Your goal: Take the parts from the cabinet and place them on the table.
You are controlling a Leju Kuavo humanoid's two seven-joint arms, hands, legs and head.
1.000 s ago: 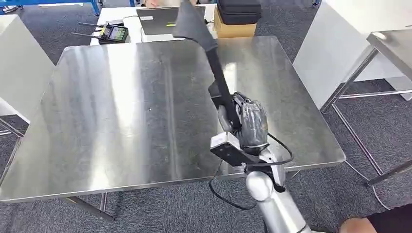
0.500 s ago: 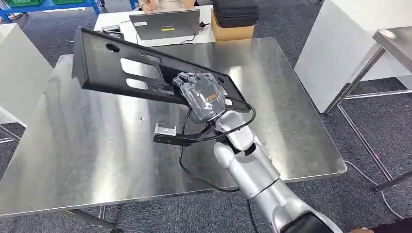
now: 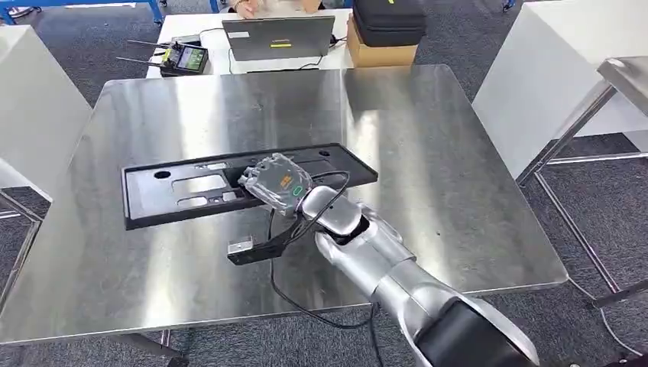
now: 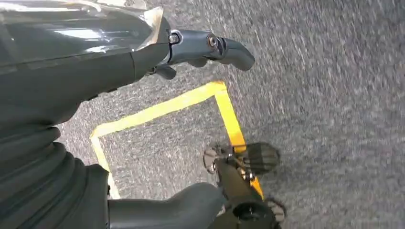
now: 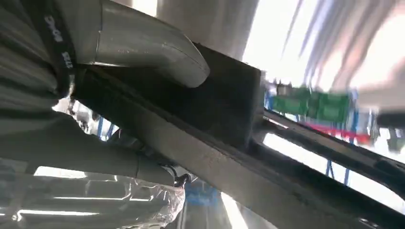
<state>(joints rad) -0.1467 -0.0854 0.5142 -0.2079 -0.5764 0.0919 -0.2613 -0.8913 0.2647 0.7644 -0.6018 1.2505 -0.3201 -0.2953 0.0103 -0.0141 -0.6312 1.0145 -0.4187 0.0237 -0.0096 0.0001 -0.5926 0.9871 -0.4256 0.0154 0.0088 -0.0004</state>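
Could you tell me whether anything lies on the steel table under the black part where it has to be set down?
Nothing visible: the right hand holds the black part low over bare steel table.

Right hand (image 3: 277,182) grips a long flat black plastic panel with cut-outs (image 3: 183,187), lengthwise left to right low over the square stainless-steel table (image 3: 428,145). Beyond the far edge: grey laptop (image 3: 279,37), cardboard box (image 3: 382,53).
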